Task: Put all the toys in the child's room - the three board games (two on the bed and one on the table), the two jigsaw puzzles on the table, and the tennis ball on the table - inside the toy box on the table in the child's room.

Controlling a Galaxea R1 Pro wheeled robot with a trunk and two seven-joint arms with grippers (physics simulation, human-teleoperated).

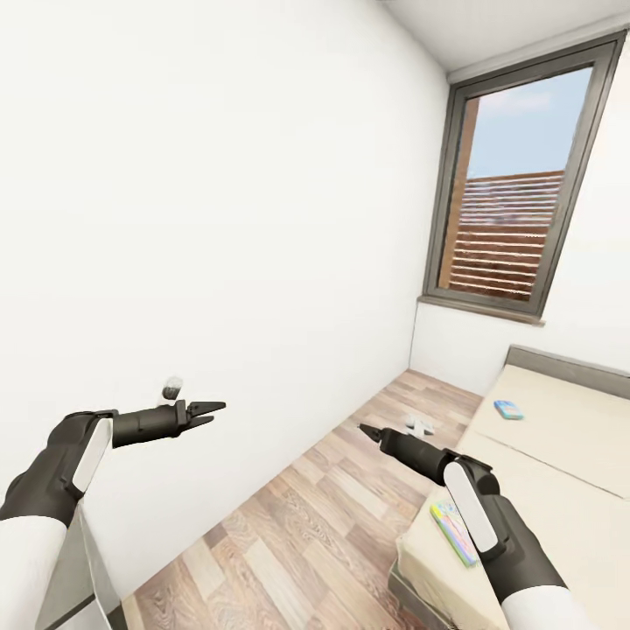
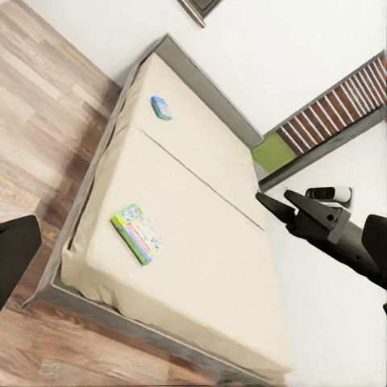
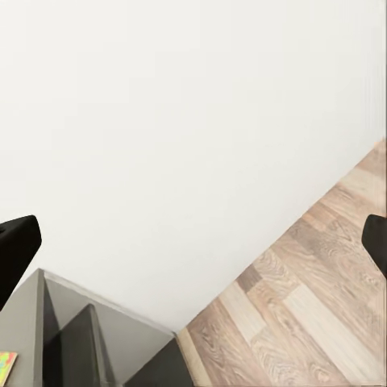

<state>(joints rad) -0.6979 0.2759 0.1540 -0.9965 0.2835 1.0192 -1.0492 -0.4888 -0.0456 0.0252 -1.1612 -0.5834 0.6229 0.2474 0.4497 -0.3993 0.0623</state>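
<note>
Both arms are raised w/ nothing held: left claw (image 1: 208,409) shows its jaws close together, narrow; right claw (image 1: 366,430) is seen side-on in the head view, but the left wrist view has its two finger tips close together, so treat it as narrow. You have two board games on the bed (image 2: 201,266). The white-and-green board game (image 2: 136,234) lies flat near the foot-end corner, close to the floor-side edge; the small blue board game (image 2: 161,107) lies flat toward the headboard end, also near that edge, well apart from the first. Handling (est.): both are flat rigid card boxes, light, smooth-faced, prob. slippery; the mattress is soft and will give under pressure, so don't press down hard. Grip across the short width at a long edge, approx. mid-length, to avoid tilt. The white-and-green box is nearest the right arm; take it first.
</note>
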